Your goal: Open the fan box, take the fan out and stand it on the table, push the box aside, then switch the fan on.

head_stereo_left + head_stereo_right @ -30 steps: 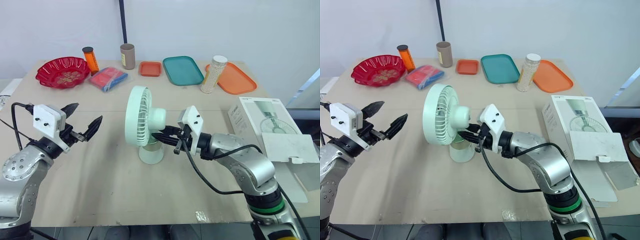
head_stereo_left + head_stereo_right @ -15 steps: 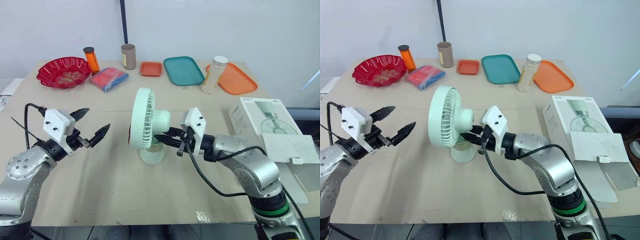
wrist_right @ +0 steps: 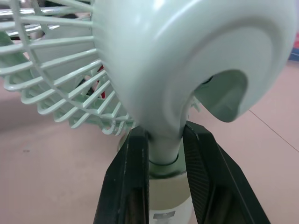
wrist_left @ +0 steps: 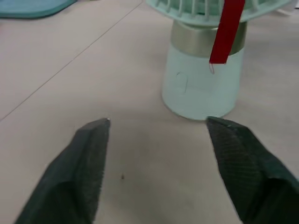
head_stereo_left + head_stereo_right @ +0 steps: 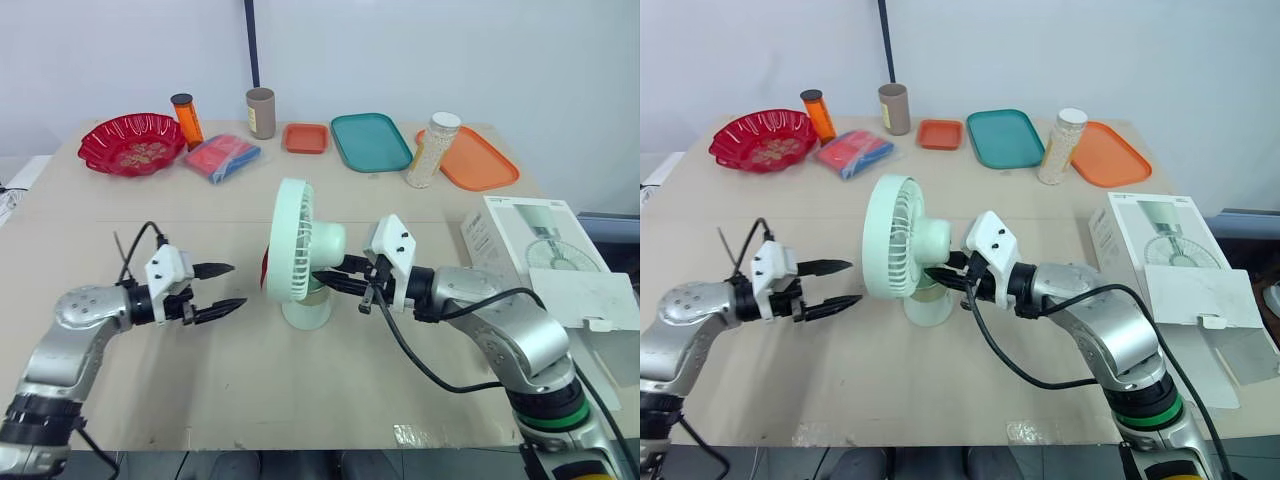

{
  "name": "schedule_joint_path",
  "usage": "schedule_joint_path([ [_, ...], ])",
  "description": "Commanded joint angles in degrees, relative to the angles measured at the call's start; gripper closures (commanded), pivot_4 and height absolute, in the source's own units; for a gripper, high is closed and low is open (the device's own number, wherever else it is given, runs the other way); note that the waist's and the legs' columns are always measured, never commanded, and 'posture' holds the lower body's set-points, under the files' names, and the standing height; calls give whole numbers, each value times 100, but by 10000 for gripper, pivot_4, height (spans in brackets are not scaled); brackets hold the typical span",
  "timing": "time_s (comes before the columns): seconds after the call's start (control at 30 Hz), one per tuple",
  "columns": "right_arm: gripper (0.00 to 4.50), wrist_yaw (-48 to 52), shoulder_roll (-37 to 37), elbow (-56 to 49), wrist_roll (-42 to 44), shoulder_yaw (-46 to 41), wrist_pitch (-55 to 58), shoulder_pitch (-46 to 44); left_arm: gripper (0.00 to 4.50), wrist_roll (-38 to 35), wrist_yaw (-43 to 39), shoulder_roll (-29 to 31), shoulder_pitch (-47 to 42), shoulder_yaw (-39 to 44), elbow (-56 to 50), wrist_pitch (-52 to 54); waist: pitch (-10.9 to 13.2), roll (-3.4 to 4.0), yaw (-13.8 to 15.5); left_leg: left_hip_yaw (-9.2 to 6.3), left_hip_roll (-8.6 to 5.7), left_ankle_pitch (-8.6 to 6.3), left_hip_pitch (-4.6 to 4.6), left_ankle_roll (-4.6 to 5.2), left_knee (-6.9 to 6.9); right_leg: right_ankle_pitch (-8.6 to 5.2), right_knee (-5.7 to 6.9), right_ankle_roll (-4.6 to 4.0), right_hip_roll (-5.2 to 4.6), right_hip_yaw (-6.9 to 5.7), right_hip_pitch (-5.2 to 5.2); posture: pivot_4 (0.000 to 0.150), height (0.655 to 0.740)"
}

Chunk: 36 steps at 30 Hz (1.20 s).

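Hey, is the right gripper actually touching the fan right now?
Touching. The right wrist view shows the right gripper with both fingers pressed against the fan at its neck.

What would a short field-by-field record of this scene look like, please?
fan: stands upright on its base on the table, grille facing the robot's left
right gripper: shut on the fan's neck, just above the base
left gripper: open, low over the table, pointing at the fan's base, apart from it
fan box: lies on the robot's right side of the table, flap open
red tag: hangs at the fan's grille
fan running: cannot tell
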Motion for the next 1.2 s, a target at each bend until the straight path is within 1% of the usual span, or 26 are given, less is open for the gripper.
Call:
schedule_joint_path([
  [0.03,35820,52,-288,-5,-4,-74,272,203,16885,112,-148,-149,-330,-198,206,-140,-1,3,6,0,1,-1,0,2,0,0,0,0,1,-1,0,1500,7400],
  [0.3,35820,32,-426,-70,96,-152,430,203,16885,156,-475,-393,-749,-449,485,-151,-4,5,-2,-4,0,-2,0,4,13,0,3,0,2,-3,6,1500,7400],
  [0.33,35820,25,-433,-72,106,-155,453,190,22036,184,-522,-429,-798,-487,542,-184,-4,5,-1,-3,0,-3,0,6,13,0,3,0,1,-3,6,1500,7400],
  [0.37,35820,16,-439,-89,118,-161,473,188,24233,201,-555,-450,-820,-507,567,-208,-4,5,0,-3,0,-3,0,6,13,0,3,0,1,-3,6,1500,7400],
  [0.4,35820,15,-445,-101,137,-166,497,174,27589,217,-556,-476,-845,-519,595,-214,-4,5,3,-4,0,-3,-1,6,13,0,2,0,1,-4,6,1500,7400],
  [0.43,35820,11,-451,-111,150,-169,516,160,29614,223,-559,-493,-859,-525,613,-225,-4,5,4,-4,0,-3,-2,6,14,0,2,0,0,-4,6,1500,7400],
  [0.47,35820,4,-453,-117,170,-176,540,142,34727,223,-562,-504,-868,-526,623,-223,-4,5,4,-4,-1,-3,-2,6,15,0,2,0,0,-4,6,1500,7400],
  [0.5,35820,-2,-453,-118,183,-181,557,129,37137,227,-569,-515,-874,-524,631,-223,-4,5,3,-4,0,-3,-2,6,15,0,2,0,0,-4,6,1500,7400],
  [0.53,35820,-3,-456,-123,195,-187,572,120,41950,239,-582,-526,-876,-520,634,-236,-4,5,3,-5,0,-3,-2,6,15,0,3,0,1,-4,6,1500,7400],
  [0.57,35820,-8,-456,-131,212,-194,601,100,44642,284,-552,-538,-889,-523,648,-255,-4,5,2,-5,0,-3,-2,6,15,0,4,0,1,-5,6,1500,7400],
  [1.0,35820,-52,-251,-19,333,-129,798,-352,44642,356,-390,-658,-922,-516,633,-267,-4,6,0,-6,0,-3,-5,7,18,0,4,0,1,-6,4,1500,7400],
  [1.2,35820,-13,-233,13,341,-43,793,-447,44642,542,-375,-757,-1061,-649,820,-331,-4,6,3,-7,0,-3,-7,7,18,0,5,0,1,-7,3,1500,7400],
])
